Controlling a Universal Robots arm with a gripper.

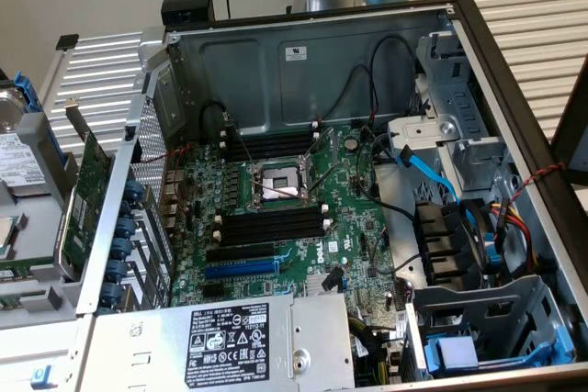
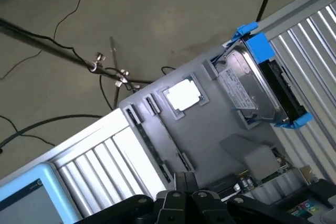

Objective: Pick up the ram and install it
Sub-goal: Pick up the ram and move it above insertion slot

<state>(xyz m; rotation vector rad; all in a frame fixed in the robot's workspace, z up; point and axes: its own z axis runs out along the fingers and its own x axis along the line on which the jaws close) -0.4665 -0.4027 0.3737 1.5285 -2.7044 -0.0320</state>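
Gripper (image 2: 185, 181), jaws pressed together, hangs by a grey tray (image 2: 220, 124) where the ram (image 2: 167, 141), seemingly, stands edge-on; exterior view shows black slots (image 1: 272, 224) on the motherboard (image 1: 354, 227).

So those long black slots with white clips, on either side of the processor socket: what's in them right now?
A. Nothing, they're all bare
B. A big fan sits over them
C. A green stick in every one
A: the long black slots on both sides of the processor socket show only dark channels between their white clips, with no green stick standing in any of them.
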